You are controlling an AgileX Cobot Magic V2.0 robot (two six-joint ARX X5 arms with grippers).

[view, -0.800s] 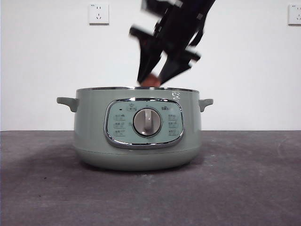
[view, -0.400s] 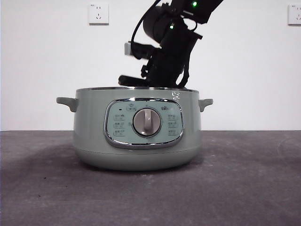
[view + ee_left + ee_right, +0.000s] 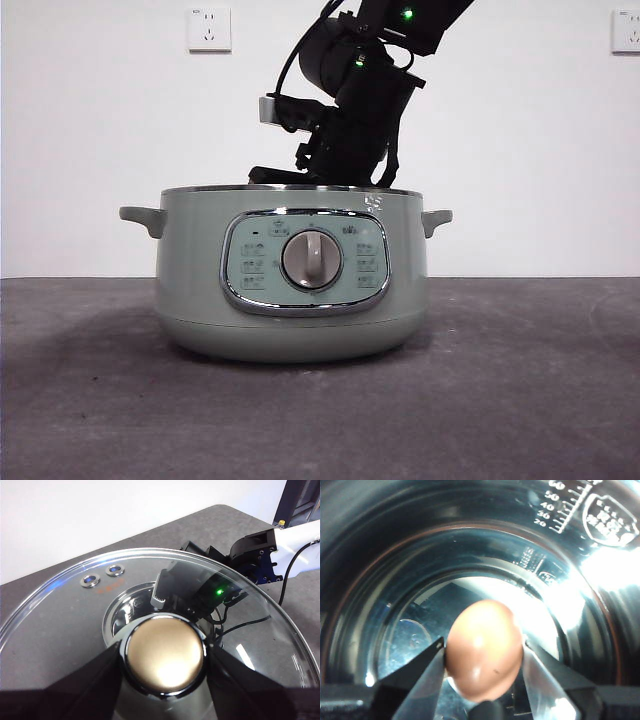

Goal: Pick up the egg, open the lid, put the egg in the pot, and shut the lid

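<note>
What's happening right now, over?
Right end effector shut on egg, down inside pot. Left end effector holds lid by its knob. Nothing blocking.

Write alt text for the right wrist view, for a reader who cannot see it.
An orange-brown egg is clamped between the two black jaws of the right claw, held inside the pot, whose shiny dark inner wall fills the picture. White level markings and a bright glare show on that wall.
</note>
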